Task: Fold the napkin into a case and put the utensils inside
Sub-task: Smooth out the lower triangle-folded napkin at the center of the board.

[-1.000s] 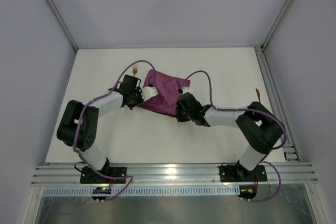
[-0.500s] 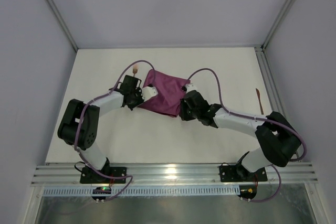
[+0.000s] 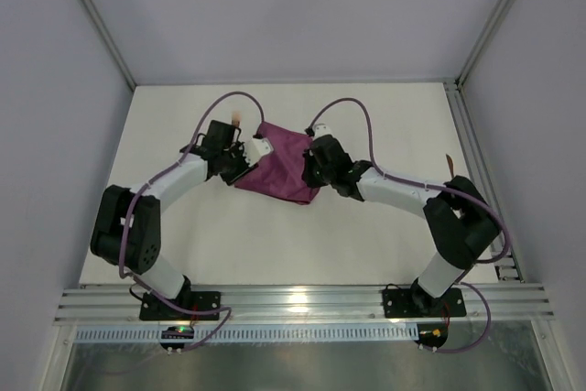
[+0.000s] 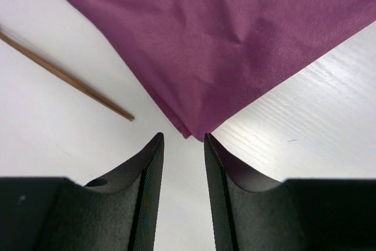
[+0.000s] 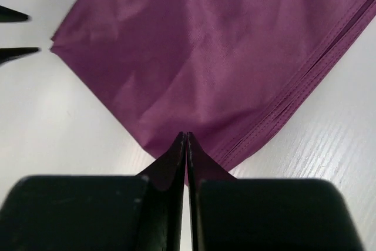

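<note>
Mid-fold on napkin, lying as a layered, slightly crumpled patch mid-table between both grippers; no case yet. Left gripper narrowly parted, holding nothing, tips just short of the cloth's near corner. Right gripper pressed shut at the opposite corner, raised above the cloth, holding nothing. Fork just beyond left gripper, near the napkin's edge but apart from it. Second utensil far right on table, well apart. For a clean fold: slide left tips forward and low, catch all layers at the corner, not just the top one. Close only with cloth fully between the pads. Get a firm right pinch against layer slip, move both arms together, keep edges lined up, press the crease flat. Avoid nudging the fork beside the left tips.
</note>
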Available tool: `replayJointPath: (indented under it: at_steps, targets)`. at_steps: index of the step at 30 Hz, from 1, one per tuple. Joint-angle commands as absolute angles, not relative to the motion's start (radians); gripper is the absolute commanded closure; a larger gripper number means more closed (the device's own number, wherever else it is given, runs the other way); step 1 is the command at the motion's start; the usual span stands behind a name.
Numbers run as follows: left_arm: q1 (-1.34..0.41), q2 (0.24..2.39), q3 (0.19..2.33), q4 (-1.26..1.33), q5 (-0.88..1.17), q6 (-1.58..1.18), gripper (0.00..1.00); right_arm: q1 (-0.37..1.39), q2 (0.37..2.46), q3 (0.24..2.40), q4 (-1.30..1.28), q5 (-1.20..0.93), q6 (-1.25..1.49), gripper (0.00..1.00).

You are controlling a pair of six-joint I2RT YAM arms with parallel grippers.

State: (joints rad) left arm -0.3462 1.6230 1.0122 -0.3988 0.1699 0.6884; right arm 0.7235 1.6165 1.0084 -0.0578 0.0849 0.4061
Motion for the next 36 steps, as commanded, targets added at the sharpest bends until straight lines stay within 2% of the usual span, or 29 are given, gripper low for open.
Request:
replayJointPath:
  at_steps: [1, 16, 23, 31, 36]
  targets:
    - [-0.324, 1.552, 1.09, -0.468, 0.277, 0.612, 0.64, 0.716, 1.693, 1.042, -0.023, 0.058, 0.436, 0.97]
    - [-0.319, 1.825, 1.074, -0.319, 0.089, 0.477, 0.67, 0.698, 1.775, 0.884, 0.071, 0.077, 0.532, 0.97]
    - [-0.319, 1.787, 1.032, -0.328, 0.123, 0.486, 0.68, 0.658, 1.707, 0.818, 0.046, 0.109, 0.508, 0.97]
    - [-0.319, 1.741, 1.034, -0.345, 0.158, 0.462, 0.67, 0.707, 1.591, 0.968, -0.06, 0.146, 0.385, 0.97]
    - [-0.318, 1.741, 1.037, -0.35, 0.166, 0.445, 0.67, 0.742, 1.63, 0.991, -0.008, 0.083, 0.411, 0.97]
